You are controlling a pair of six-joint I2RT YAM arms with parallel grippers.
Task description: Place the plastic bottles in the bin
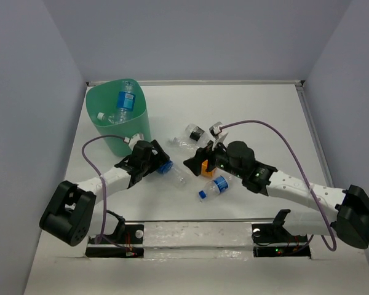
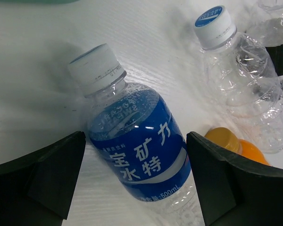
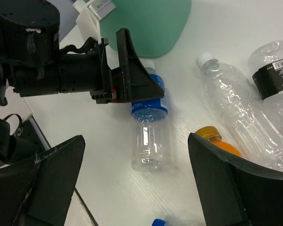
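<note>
Bottle, blue label (image 2: 137, 141), capped: lies flat on the table (image 1: 264, 110) between the 2 fingers of my left gripper (image 2: 137, 188), which stand wide apart, 1 on each flank, clamping nothing yet. Step in hand, as I judge it: close squarely on the label band, gently, since thin plastic buckles. Right gripper (image 3: 137, 188): also spread wide, holding nothing, hovering over the orange bottle (image 3: 217, 141) just to the right. Bin (image 1: 107, 132): far left, close by, bottles (image 1: 124, 101) already inside.

Lab test cell, white table (image 1: 264, 104) boxed by plain grey walls (image 1: 203, 37)
</note>
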